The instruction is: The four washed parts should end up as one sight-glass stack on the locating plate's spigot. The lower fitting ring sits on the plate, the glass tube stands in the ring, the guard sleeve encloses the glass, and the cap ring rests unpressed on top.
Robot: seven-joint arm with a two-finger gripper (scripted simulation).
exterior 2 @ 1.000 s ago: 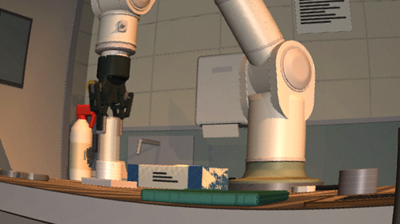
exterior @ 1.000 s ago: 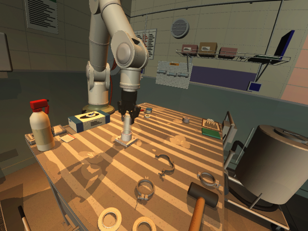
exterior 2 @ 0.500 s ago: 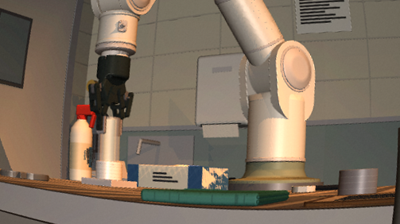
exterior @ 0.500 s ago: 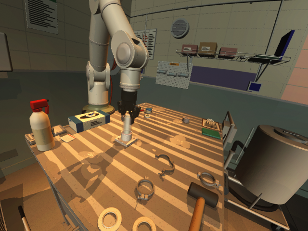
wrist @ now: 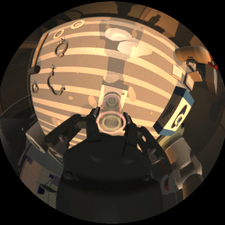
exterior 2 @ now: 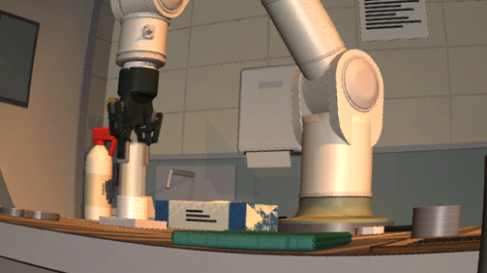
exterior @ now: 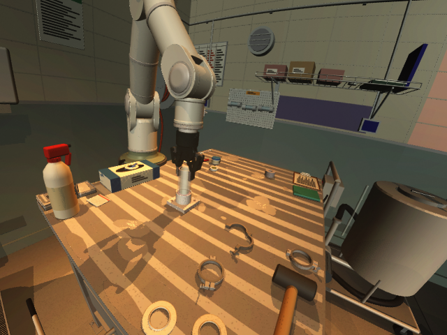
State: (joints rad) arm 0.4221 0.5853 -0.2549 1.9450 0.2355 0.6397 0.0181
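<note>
My gripper (exterior: 187,169) (exterior 2: 135,138) (wrist: 111,120) stands over the locating plate with its fingers closed on either side of the top of a pale tube (exterior: 184,180) (exterior 2: 133,168) (wrist: 110,121). The tube stands upright in the lower fitting ring (exterior: 183,197) (exterior 2: 132,206). The ring sits on the square locating plate (exterior: 183,205) (wrist: 113,90). Whether this tube is the glass or the guard sleeve, I cannot tell. A short grey ring (exterior: 269,174) (exterior 2: 435,221) lies far back on the table. A small blue-topped part (exterior: 216,160) and a small ring (exterior: 213,168) lie behind the gripper.
Behind the work stand the arm's base and a blue and white box (exterior: 129,174) (exterior 2: 216,215). A spray bottle (exterior: 59,182) stands at the table's left edge. Clamps (exterior: 240,238) (exterior: 210,274), a mallet (exterior: 291,292) and tape rolls (exterior: 159,317) lie on the near half.
</note>
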